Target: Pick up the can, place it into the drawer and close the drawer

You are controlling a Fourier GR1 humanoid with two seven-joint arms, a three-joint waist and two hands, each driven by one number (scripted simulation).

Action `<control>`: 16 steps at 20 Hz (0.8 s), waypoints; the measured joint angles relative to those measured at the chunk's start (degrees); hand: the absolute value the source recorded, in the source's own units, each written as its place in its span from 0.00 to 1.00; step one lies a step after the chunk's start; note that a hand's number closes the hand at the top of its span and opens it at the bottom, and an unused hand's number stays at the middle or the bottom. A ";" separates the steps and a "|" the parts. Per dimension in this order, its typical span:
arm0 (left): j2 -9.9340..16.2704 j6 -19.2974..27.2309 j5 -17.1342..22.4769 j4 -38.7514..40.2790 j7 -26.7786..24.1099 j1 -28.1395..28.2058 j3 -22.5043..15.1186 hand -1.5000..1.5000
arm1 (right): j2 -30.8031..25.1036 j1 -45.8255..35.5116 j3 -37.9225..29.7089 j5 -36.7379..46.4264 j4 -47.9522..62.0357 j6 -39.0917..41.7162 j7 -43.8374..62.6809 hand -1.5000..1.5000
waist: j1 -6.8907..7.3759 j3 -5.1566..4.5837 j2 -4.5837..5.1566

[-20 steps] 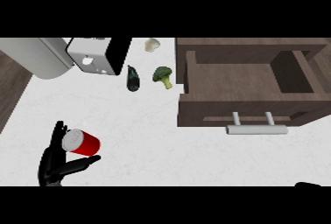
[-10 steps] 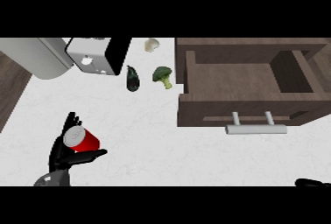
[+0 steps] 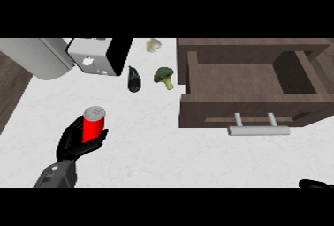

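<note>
A red can (image 3: 93,125) with a grey top stands upright in my left hand (image 3: 77,144), whose fingers curl round its lower part, at the left of the white counter. The dark wooden drawer (image 3: 251,108) is pulled open at the right, its inside bare, with a silver handle (image 3: 258,129) on its front. Only a black tip of my right hand (image 3: 317,184) shows at the lower right edge.
A broccoli floret (image 3: 164,77) and a dark eggplant (image 3: 134,79) lie left of the drawer. A garlic bulb (image 3: 153,44) sits behind them. A toaster (image 3: 98,55) and a large grey cylinder (image 3: 40,57) stand at the back left.
My left hand has lifted the can and carried it up and to the right, and the can now shows more of its side.
</note>
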 measured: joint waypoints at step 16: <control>-6.67 7.59 0.92 6.29 -0.10 -15.76 -0.51 1.00 | -0.16 0.01 -0.84 0.27 0.07 0.43 -0.99 0.00 | -0.43 -0.01 0.08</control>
